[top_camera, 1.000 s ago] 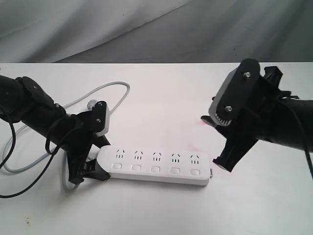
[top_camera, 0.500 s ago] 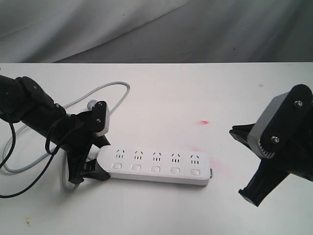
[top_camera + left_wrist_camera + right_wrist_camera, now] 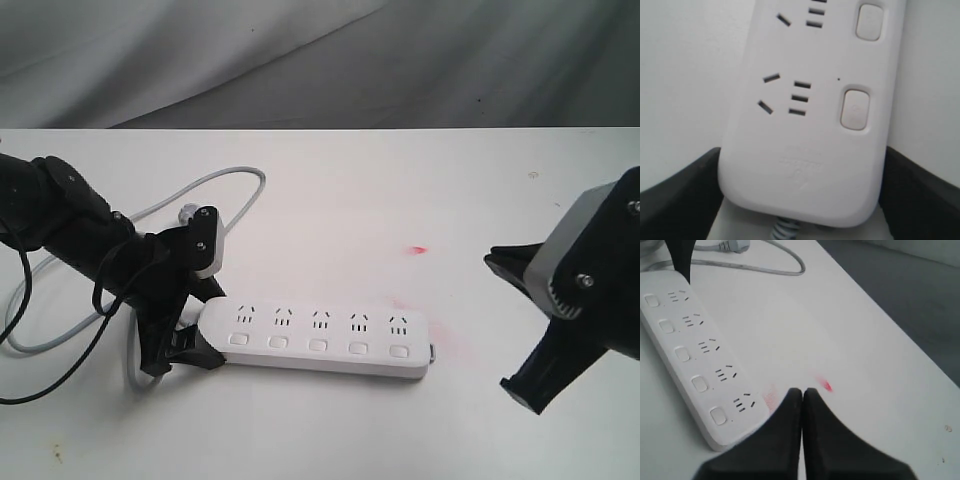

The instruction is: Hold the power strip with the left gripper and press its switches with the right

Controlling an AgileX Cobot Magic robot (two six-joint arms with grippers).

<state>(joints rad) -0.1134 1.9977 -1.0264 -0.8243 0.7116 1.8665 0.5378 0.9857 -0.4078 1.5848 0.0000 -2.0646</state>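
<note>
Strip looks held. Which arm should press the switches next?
Right. The left gripper is clamped around the power strip at its cord end, so it is occupied. The right gripper is shut, holds nothing, and hangs just beyond the strip's far end, nearest the last switch.

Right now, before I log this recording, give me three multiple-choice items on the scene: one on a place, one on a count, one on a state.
1. Where is the right tool relative to the power strip?
A. Over the middle button
B. Beyond the end without the cord, apart from it
C. At the cord end
2. How many switches does the strip carry?
A. Three
B. Six
C. Five
3. How do the right tool's jaws stand?
A. Shut, holding nothing
B. Wide open
C. Shut on the cord

B: the exterior view shows bare table between tool and strip.
C: five buttons sit in one row.
A: the right wrist view shows the fingers meeting, nothing between.
</note>
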